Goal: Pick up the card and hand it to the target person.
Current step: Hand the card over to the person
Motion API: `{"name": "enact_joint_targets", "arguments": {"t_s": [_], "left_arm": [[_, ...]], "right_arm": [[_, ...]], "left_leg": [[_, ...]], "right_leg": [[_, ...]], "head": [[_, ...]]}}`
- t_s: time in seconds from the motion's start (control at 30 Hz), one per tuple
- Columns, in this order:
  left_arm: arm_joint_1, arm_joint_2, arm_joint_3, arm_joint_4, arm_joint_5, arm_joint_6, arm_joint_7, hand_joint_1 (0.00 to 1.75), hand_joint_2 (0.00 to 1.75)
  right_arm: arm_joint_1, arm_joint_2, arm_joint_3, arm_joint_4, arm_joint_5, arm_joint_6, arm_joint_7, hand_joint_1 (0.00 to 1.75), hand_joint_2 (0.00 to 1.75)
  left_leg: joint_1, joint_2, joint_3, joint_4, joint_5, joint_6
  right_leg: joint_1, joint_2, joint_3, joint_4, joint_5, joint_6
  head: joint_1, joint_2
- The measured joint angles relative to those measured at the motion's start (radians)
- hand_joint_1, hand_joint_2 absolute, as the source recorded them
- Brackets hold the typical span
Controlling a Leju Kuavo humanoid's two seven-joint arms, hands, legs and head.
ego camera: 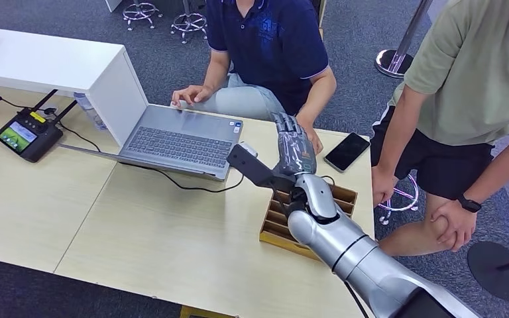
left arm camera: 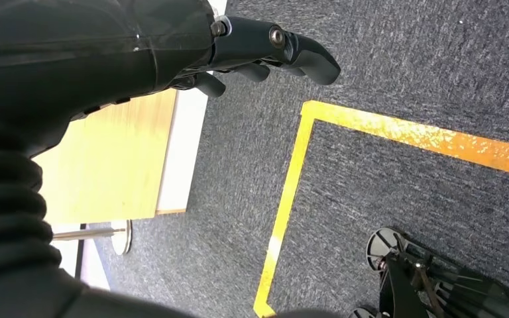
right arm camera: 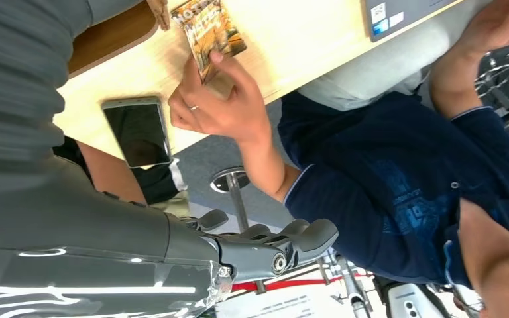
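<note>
- The robot's right hand (ego camera: 294, 147) is raised above the table (ego camera: 172, 232), fingers apart, holding nothing.
- The card (right arm camera: 207, 25) is pinched in the seated person's hand (right arm camera: 219, 103) over the table edge.
- The left hand (left arm camera: 265, 50) hangs over the carpet, fingers loosely apart.

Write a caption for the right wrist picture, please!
A person's hand takes the card over the table, beside a phone, with the robot's right hand empty.

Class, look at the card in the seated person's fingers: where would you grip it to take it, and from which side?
Pinch the card by its free end, across its two flat faces, coming from over the table. It is thin, and the person's hand covers the end nearest the table edge.
</note>
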Motion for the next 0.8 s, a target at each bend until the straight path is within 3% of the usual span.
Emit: {"name": "enact_joint_targets", "arguments": {"t_s": [0.8], "left_arm": [[0.000, 0.000, 0.000, 0.000, 0.005, 0.004, 0.008, 0.00, 0.00]], "right_arm": [[0.040, -0.065, 0.000, -0.108, 0.019, -0.011, 0.041, 0.00, 1.75]], "left_leg": [[0.000, 0.000, 0.000, 0.000, 0.000, 0.000]], "right_leg": [[0.000, 0.001, 0.000, 0.000, 0.000, 0.000]], "head": [[0.000, 0.000]]}}
